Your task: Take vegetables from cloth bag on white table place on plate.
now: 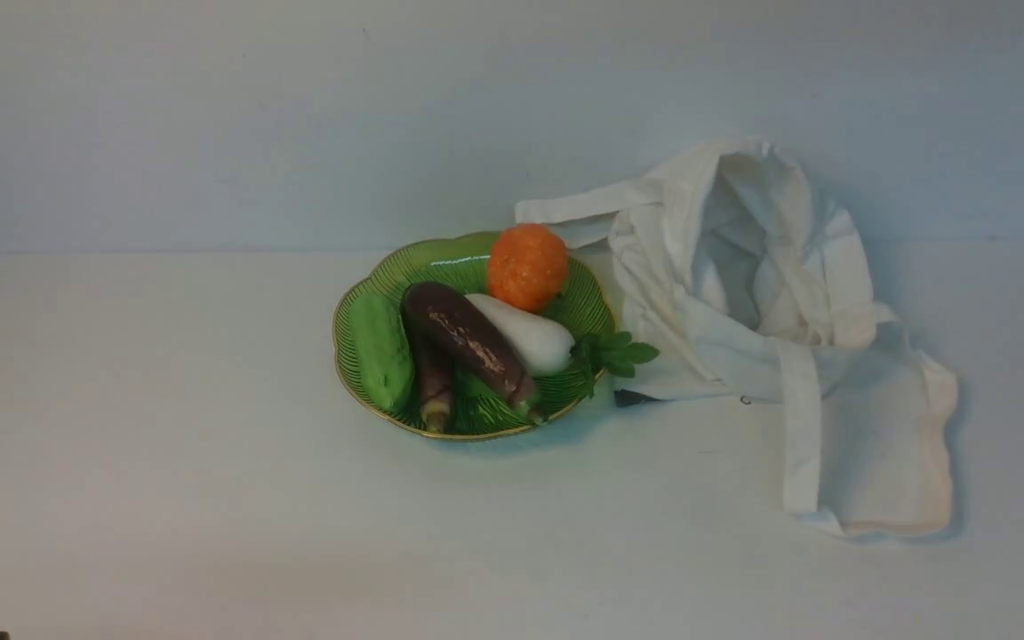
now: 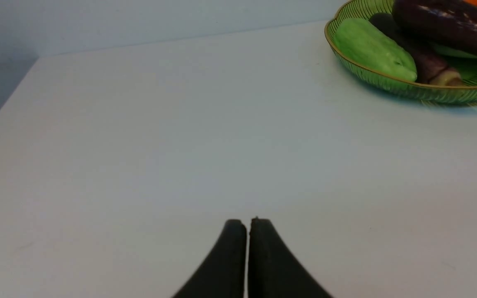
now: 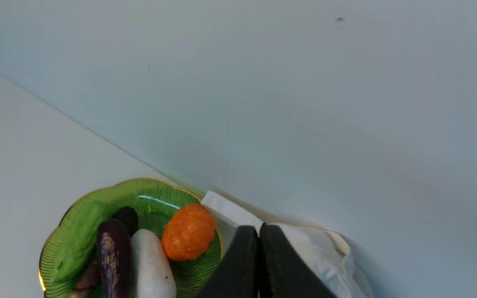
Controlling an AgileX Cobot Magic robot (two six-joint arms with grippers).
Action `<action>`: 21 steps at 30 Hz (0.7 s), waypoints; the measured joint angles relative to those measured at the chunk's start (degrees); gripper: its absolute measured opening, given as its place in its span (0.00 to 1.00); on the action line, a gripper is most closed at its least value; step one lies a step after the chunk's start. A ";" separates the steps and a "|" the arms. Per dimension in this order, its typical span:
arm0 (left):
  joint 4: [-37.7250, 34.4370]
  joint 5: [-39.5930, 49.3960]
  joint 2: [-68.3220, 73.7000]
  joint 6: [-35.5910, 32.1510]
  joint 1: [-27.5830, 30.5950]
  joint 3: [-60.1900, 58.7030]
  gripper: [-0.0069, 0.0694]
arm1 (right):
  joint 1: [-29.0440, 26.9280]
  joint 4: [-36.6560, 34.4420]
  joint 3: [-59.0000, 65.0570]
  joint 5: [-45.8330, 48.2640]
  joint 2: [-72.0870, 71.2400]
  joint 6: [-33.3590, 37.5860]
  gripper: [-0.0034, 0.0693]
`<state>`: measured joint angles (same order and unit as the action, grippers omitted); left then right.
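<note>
The thick dark purple-brown eggplant (image 1: 469, 340) lies on the green plate (image 1: 583, 298) in the middle of the white table (image 1: 165, 427); it also shows in the left wrist view (image 2: 449, 22) and the right wrist view (image 3: 113, 256). The off-white cloth bag (image 1: 770, 311) lies slumped and open to the right of the plate, touching it. My left gripper (image 2: 247, 225) is shut and empty over bare table, short of the plate (image 2: 408, 89). My right gripper (image 3: 258, 231) is shut and empty, with the bag (image 3: 321, 252) behind it and the plate (image 3: 147, 194) beside it. Neither arm shows in the front view.
The plate also holds a slimmer purple eggplant (image 1: 434, 382), a green vegetable (image 1: 380, 351), a white radish with green leaves (image 1: 525, 333) and an orange fruit (image 1: 527, 267). A pale wall (image 1: 299, 116) stands behind the table. The table's left edge (image 2: 2, 111) shows in the left wrist view.
</note>
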<state>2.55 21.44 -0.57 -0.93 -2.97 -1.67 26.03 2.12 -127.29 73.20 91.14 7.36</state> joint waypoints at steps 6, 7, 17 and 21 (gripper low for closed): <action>0.00 0.00 0.00 0.00 0.00 0.00 0.08 | 0.00 0.61 16.35 0.00 -20.05 -3.02 0.03; 0.00 0.00 0.00 0.00 0.00 0.00 0.08 | 0.00 0.67 20.08 0.07 -23.98 -3.46 0.03; 0.00 0.00 0.00 0.00 0.00 0.00 0.08 | 0.00 -2.74 71.49 -28.75 -68.21 -7.36 0.03; 0.00 0.00 0.00 0.00 0.00 0.00 0.08 | 0.00 -8.94 90.53 -43.60 -78.42 -4.33 0.03</action>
<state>2.55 21.44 -0.57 -0.93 -2.97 -1.67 26.03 -6.82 -36.75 29.60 12.71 3.03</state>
